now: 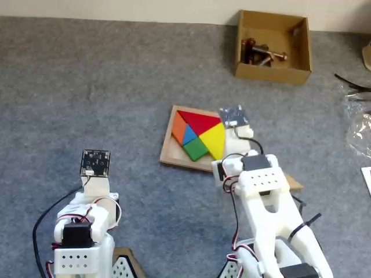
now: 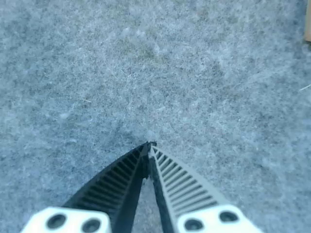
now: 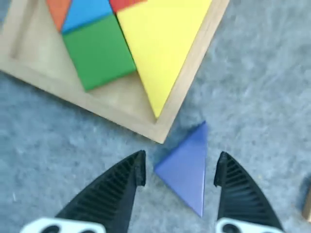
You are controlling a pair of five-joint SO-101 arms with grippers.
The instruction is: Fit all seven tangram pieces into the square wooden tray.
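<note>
Wooden tray (image 1: 167, 153) mid-table on grey felt (image 1: 87, 87), coloured pieces (image 1: 200, 124) seated inside, your right gripper (image 3: 181, 162) spread wide either side of a blue triangle (image 3: 187, 167) lying just outside the tray's corner, your left gripper (image 2: 149, 146) pressed together over bare felt, well apart.

Wooden tray (image 1: 169, 154): one
Tangram pieces in the tray: five (red triangle (image 1: 200, 121), orange parallelogram (image 1: 177, 132), light blue triangle (image 1: 189, 135), green square (image 1: 195, 149), yellow triangle (image 1: 214, 140))
Tangram pieces on the carpet (image 1: 87, 87): two, a blue triangle (image 3: 186, 167) and a wood-coloured triangle
Arms: two, left arm (image 1: 81, 231) and right arm (image 1: 266, 202)
Cardboard box (image 1: 269, 74): one
</note>
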